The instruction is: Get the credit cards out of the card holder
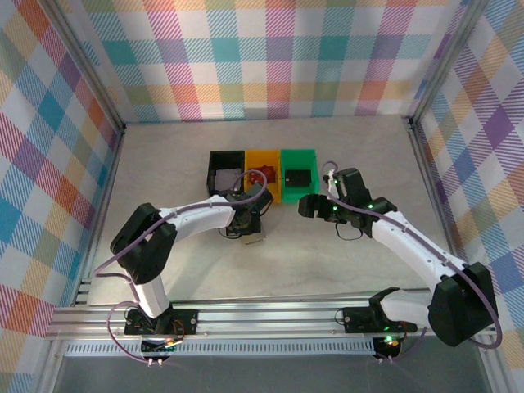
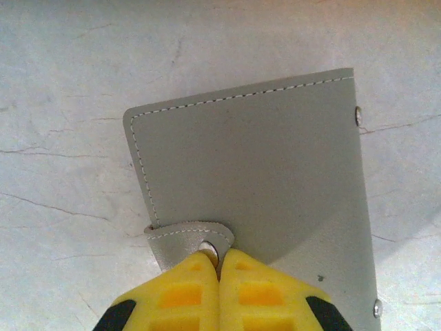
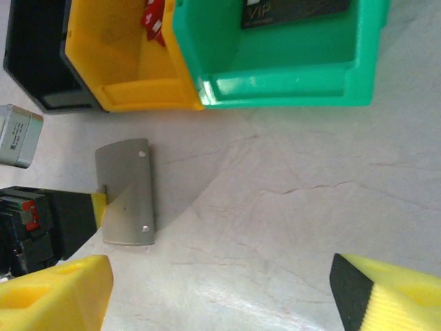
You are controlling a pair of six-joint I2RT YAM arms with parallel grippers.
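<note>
Left wrist shows my left gripper point(image 2: 219, 265) pinched shut on the snap tab point(image 2: 176, 236) of the card holder point(image 2: 255, 172), which lies flat on the table point(image 2: 69, 69) near the yellow bin point(image 3: 117, 48). My right gripper point(image 3: 220, 286) hangs with jaws apart. I judge this as step 1, opening the holder; next I must peel that tab up gently

Two arms, white link shells w/ black joint housings: left arm point(image 1: 188, 219), right arm point(image 1: 409, 241). Pale purple cable point(image 1: 123, 255) runs along each, base to wrist. Black bases point(image 1: 160, 322) w/ small green LEDs point(image 1: 385, 338); more green LEDs at right wrist. Left tool point(image 2: 219, 265): yellow moulded fingers point(image 2: 179, 296) w/ recessed pockets, black patches at outer sides. Right tool point(image 3: 220, 293): same yellow fingers, black inner face.
</note>
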